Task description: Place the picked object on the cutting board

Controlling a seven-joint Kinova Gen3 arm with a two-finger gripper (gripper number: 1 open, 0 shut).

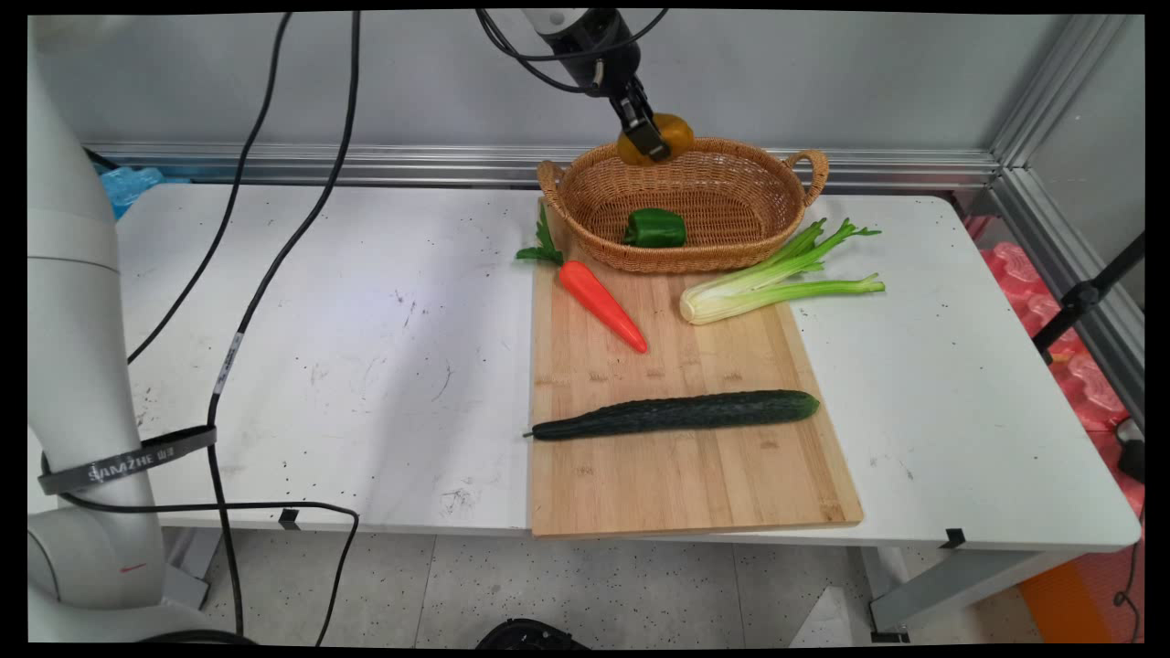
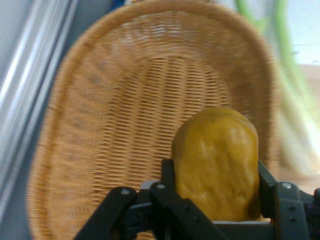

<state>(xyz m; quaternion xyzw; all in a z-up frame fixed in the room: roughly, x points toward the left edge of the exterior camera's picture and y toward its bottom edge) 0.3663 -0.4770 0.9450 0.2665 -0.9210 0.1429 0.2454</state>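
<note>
Where the white bench (image 1: 384,366) meets the lower centre of the main view, a wooden cutting board (image 1: 676,475) lies with its near edge at the bench's near edge. Across the board's middle lies a dark green cucumber (image 1: 676,413), its stem end at the board's left edge. Above it, an orange carrot (image 1: 601,304) lies slantwise with its green top toward the upper left, and a pale celery stalk (image 1: 777,279) lies with its cut end on the board and its leafy end out over the bench to the right. Behind these, at upper centre, an oval wicker basket (image 1: 731,196) with two handles sits on the board's far end; a green pepper (image 1: 655,228) lies inside it. At the top of the frame the black tool (image 1: 647,137) hangs over the basket's far rim, clamped on a yellow-orange rounded item (image 1: 675,133), possibly a potato or a fruit. From the hand view, this item (image 2: 217,162) sits between the fingers (image 2: 168,176) above the basket's woven interior (image 2: 125,125).
</note>
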